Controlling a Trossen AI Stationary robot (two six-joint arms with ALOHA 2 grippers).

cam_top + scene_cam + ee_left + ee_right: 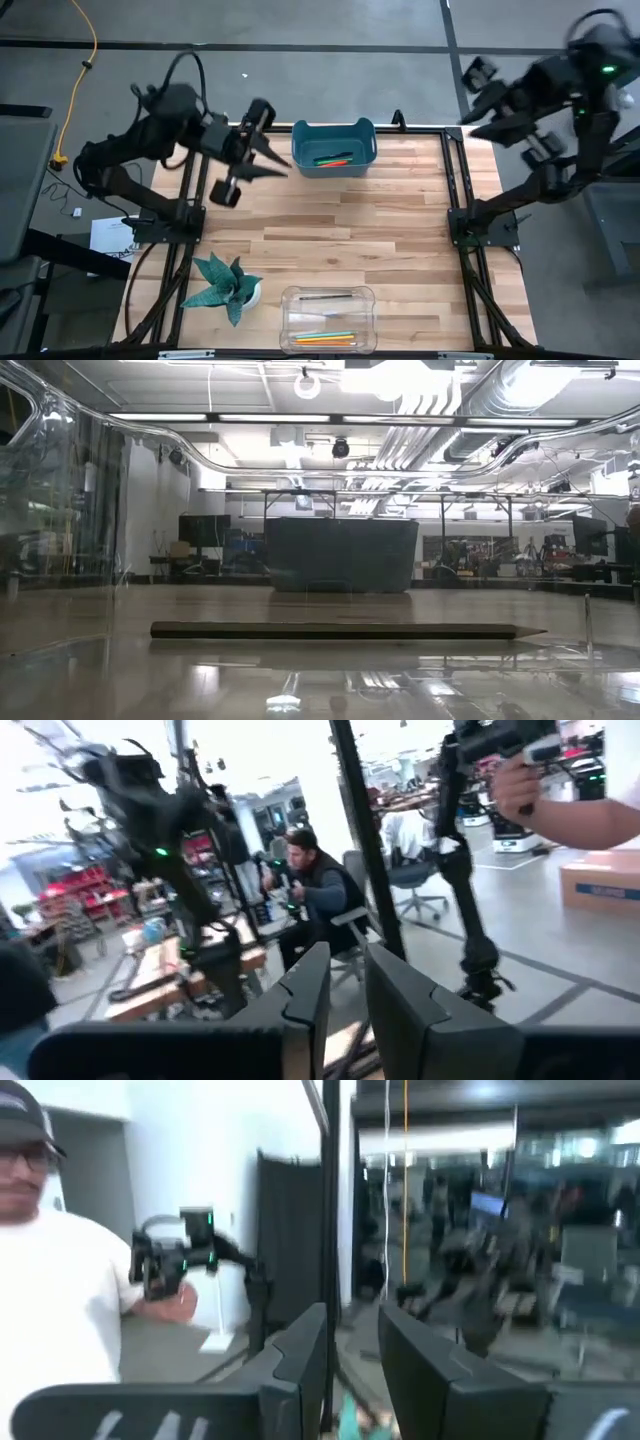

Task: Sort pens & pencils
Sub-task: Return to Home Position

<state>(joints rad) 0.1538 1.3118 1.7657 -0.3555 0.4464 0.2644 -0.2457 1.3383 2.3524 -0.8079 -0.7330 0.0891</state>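
High view puts your left gripper point(272, 160) over the surface's point(400, 220) far-left part, pointing at the teal bin point(372, 140) just beside it. The left wrist view shows its fingers point(305, 1010) slightly spread and holding nothing. Near the front edge you have a potted plant point(225, 285), and right of it the transparent bin point(290, 318) holding the pencils point(325, 338): coloured ones along its near side, dark ones point(325, 296) along its far side. The low view looks through that bin's wall at a dark pencil point(340, 630) lying flat. Your pens point(334, 160), green and red, lie in the teal bin at the far edge. The right gripper point(480, 110) hangs off the surface's far-right corner. The right wrist view shows its fingers point(300, 1360) also parted and empty.
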